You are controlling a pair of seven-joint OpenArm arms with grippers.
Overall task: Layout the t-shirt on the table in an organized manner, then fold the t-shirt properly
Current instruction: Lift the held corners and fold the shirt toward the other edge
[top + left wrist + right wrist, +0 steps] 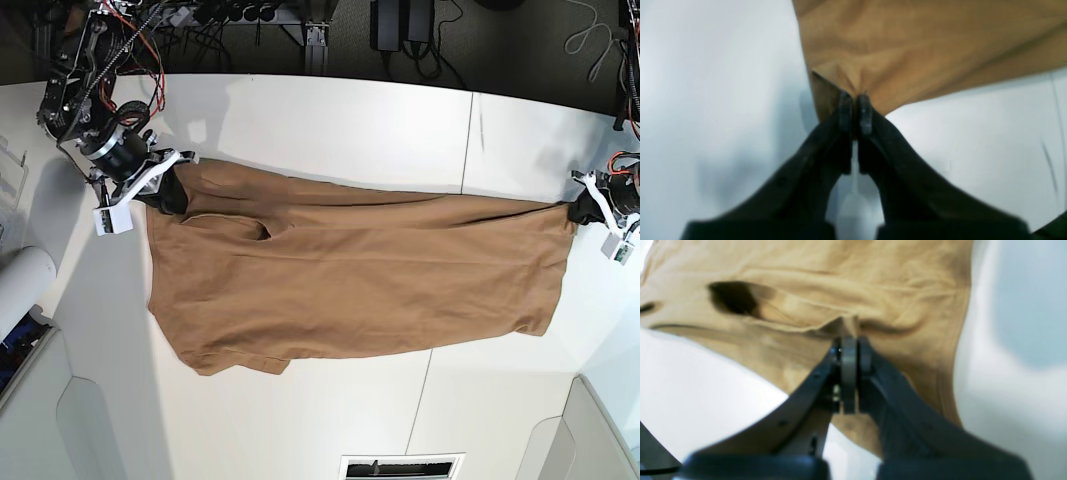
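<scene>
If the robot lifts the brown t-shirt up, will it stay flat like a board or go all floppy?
Probably floppy: the t-shirt bunches into wrinkles where the right gripper and left gripper pinch it. It likely sags between them. It seems light, since thin fingertips hold it.

The plain tan-brown fabric t-shirt (350,270) carries no print or pattern; its colour is an even caramel, darker brown in the creases and in the shadowed pocket of cloth near its collar end (735,298). Under the t-shirt, the broad flat white desk (330,120) shows a thin dark seam line and looks faintly blue-grey in the wrist views. The left gripper (855,110) is matt black, with dull grey pads on its jaws. The right gripper (853,356) is black too, with a grey disc-like pad. Beside the t-shirt's two ends, both wrists wear white brackets (150,175), and red wires (125,40) run along the black arm above the collar end.
</scene>
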